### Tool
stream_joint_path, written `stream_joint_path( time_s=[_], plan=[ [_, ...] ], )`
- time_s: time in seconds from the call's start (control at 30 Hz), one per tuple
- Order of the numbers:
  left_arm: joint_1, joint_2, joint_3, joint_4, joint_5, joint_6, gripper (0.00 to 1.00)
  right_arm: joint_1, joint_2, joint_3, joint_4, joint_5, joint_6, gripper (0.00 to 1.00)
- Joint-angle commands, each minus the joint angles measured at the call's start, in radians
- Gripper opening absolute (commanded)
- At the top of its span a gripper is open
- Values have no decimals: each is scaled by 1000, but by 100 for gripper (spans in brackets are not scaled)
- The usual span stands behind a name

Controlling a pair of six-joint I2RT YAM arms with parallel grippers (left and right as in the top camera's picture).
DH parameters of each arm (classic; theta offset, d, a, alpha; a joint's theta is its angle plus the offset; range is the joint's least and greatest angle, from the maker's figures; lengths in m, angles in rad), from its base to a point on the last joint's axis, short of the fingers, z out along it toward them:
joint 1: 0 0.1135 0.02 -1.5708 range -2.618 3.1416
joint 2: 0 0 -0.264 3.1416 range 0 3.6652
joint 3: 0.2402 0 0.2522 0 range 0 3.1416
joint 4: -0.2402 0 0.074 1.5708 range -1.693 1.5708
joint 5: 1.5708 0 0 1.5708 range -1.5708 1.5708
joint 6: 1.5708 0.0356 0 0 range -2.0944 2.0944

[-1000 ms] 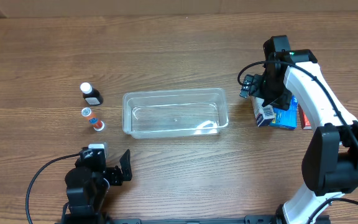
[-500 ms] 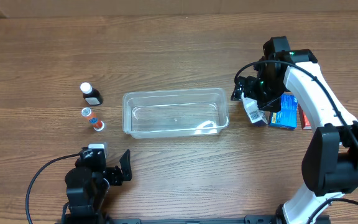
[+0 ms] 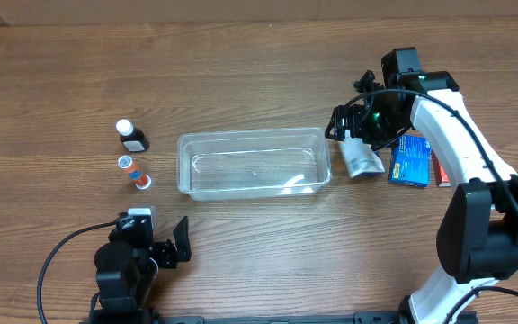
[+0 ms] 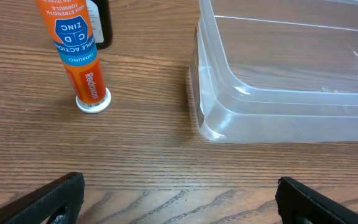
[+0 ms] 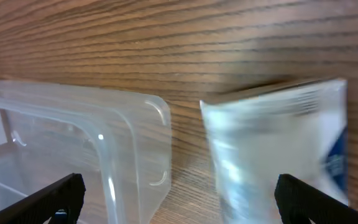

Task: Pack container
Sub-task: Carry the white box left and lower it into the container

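The clear plastic container (image 3: 254,163) stands empty mid-table; it also shows in the left wrist view (image 4: 278,87) and the right wrist view (image 5: 73,143). My right gripper (image 3: 343,127) hovers open just off the container's right end. A white box (image 3: 360,157) lies flat on the table below it, blurred in the right wrist view (image 5: 278,149), between my right gripper's (image 5: 179,202) wide-spread fingers but not clamped. My left gripper (image 3: 171,250) is open and empty near the front edge, and its fingers (image 4: 179,202) are spread wide in front of the container's left corner.
A blue box (image 3: 410,160) and a red item (image 3: 439,169) lie at the right. A dark bottle (image 3: 132,136) and an orange tube (image 3: 134,171) are left of the container; the tube (image 4: 79,56) also shows in the left wrist view.
My right gripper has moved left from the blue box toward the container. The white box has come left with it and tipped from standing to lying flat. The left arm has not moved.
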Motion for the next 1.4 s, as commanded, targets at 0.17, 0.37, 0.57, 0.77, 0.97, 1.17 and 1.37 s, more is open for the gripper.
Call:
stream_joint_path(
  time_s=[0.17,0.37,0.57,0.77,0.97,1.17,1.37],
  plan=[
    [-6,-8,-2,3,-3,19,100,-11,-43,2,-4,214,172,100],
    [-6,-8,-2,3,-3,19,100,-8,-41,-169,92,283,184,100],
    [-6,-8,-2,3,-3,19,100,-2,-41,-269,180,182,144,100],
    [-6,-8,-2,3,-3,19,100,5,-42,-279,207,254,159,100],
    [-6,-8,-2,3,-3,19,100,6,-80,-188,156,238,118,100],
    [-6,-8,-2,3,-3,19,100,108,-93,-195,172,234,73,100],
    [-6,-8,-2,3,-3,19,100,114,-82,-246,230,313,127,100]
  ],
)
